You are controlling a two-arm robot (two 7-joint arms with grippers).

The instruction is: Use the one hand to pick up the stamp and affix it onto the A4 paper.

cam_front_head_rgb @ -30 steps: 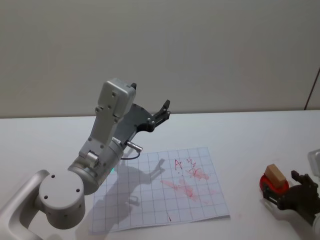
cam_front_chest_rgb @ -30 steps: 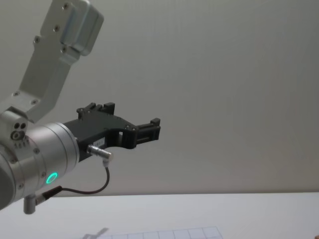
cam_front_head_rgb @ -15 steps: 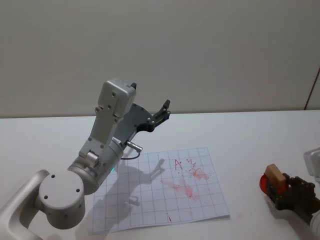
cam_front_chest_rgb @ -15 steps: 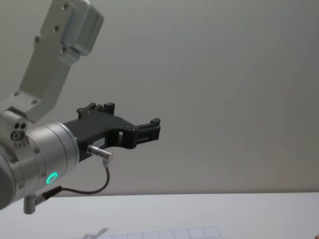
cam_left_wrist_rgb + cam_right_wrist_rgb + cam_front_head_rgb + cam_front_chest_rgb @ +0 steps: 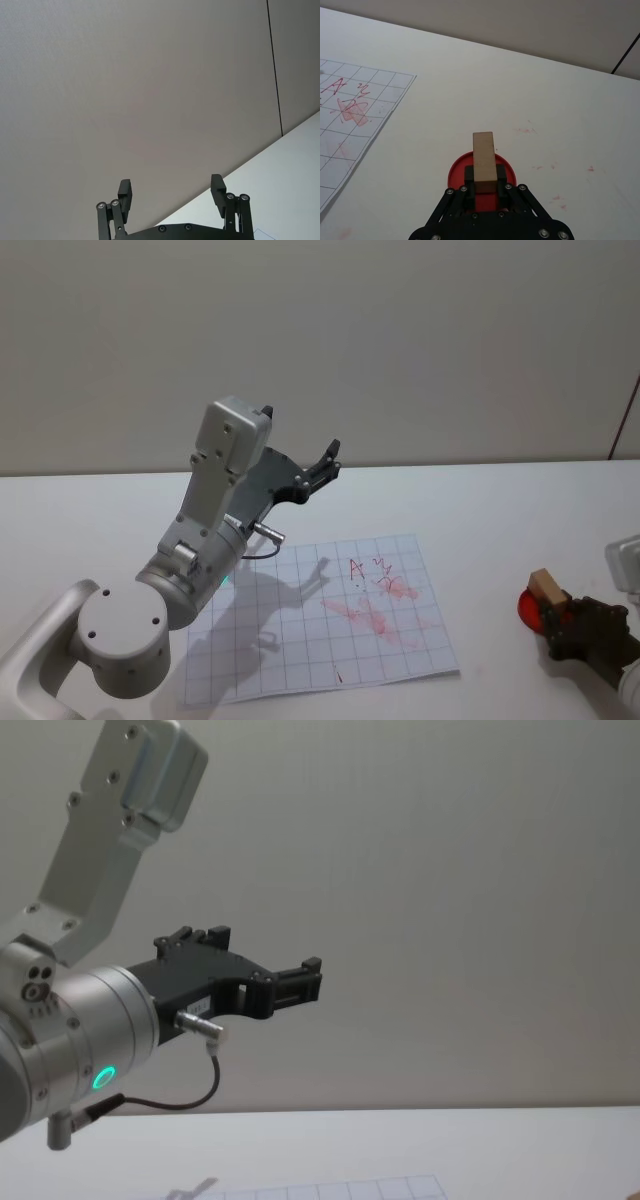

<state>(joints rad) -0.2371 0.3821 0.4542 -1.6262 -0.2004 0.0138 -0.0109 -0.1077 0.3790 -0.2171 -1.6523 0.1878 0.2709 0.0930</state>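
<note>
2 tools: right tool [image 5: 485,183] clamps the stamp [image 5: 483,159] well off the edge of the A4 paper [image 5: 300,660]; left tool [image 5: 172,192] spread wide.

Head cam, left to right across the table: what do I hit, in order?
Left arm's elbow joint → A4 paper → stamp at the red pad, clamped by the right gripper. The left gripper is raised, open, within the paper's span, so it is left unranked.
</note>
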